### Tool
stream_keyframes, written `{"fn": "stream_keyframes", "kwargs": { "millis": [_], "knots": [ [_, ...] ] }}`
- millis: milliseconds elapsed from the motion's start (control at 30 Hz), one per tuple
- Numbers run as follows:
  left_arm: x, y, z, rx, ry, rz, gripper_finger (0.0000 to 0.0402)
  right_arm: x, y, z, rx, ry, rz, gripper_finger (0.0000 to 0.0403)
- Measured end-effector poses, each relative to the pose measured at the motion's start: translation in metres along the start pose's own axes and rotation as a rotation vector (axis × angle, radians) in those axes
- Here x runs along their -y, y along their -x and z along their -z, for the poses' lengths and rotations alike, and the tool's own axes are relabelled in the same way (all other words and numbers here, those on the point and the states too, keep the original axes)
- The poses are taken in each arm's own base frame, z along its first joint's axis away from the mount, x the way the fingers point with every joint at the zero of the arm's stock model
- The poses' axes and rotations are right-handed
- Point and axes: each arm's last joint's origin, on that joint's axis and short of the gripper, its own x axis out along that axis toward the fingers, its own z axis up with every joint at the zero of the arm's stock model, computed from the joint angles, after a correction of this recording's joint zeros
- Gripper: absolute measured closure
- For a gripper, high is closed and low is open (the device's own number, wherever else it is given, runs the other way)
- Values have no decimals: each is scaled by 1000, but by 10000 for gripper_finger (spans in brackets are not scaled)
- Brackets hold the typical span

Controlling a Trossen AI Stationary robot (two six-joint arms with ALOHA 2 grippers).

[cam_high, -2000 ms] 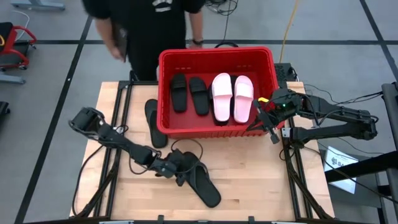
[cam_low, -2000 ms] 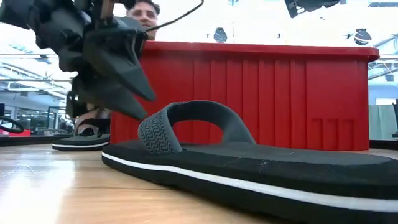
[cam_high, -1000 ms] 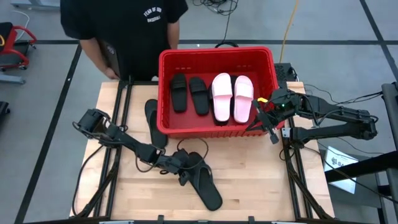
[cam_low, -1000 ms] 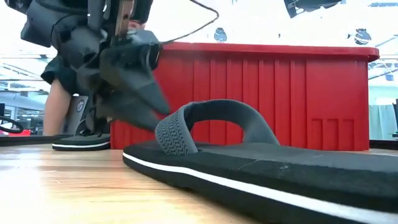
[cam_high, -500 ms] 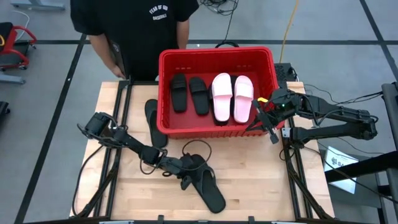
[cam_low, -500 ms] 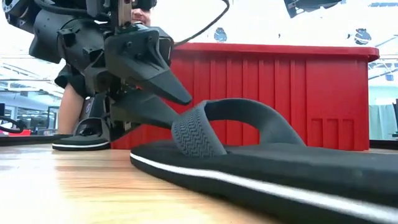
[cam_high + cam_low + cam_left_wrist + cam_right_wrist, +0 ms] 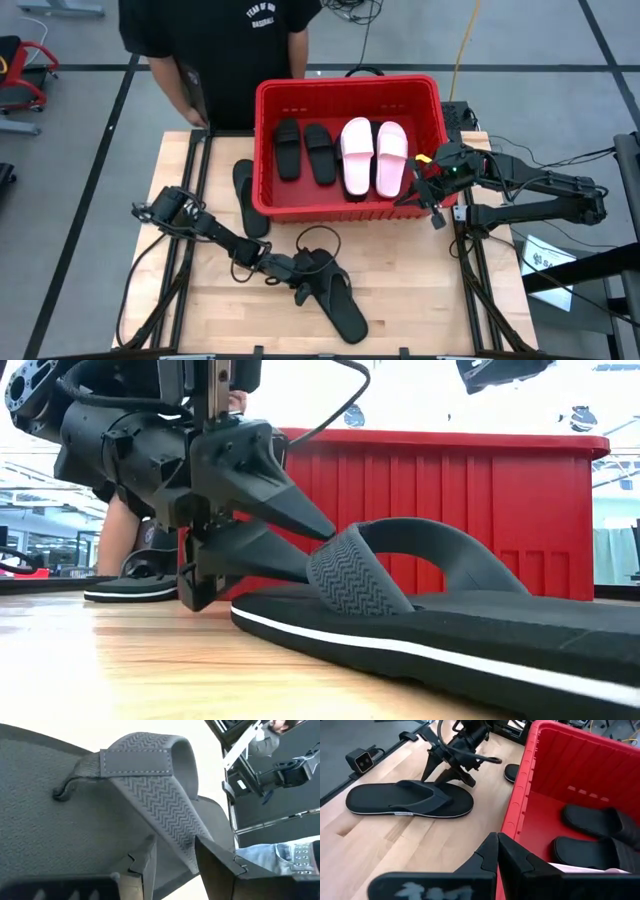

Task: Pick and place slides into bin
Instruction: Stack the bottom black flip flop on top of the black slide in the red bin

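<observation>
My left pincer (image 7: 325, 545) is low over the table and its two fingers (image 7: 212, 865) stand apart on both sides of the strap of a black slide (image 7: 335, 300), not yet pressed on it. So I am at the grasping step. Next, I think, I must close on the strap, then lift and carry it to the red bin (image 7: 262, 150) behind. Another black slide (image 7: 247, 195) lies beside the bin. My right pincer (image 7: 432, 195) waits closed at the bin's near right corner, empty.
</observation>
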Motion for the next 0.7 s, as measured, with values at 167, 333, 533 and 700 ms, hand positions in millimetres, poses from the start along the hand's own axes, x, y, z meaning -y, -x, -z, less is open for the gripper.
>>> {"fn": "stream_keyframes", "kwargs": {
  "millis": [167,333,533,700],
  "knots": [
    [3,0,-2,20,-5,31,273,0,0,0,0,-2,-4,403],
    [3,0,-3,46,-26,23,273,0,0,0,0,-2,-3,403],
    [1,-1,-2,46,-36,12,273,0,0,0,0,-2,-3,403],
    [1,-1,-2,48,-43,12,273,0,0,0,0,-2,-3,403]
  ]
}}
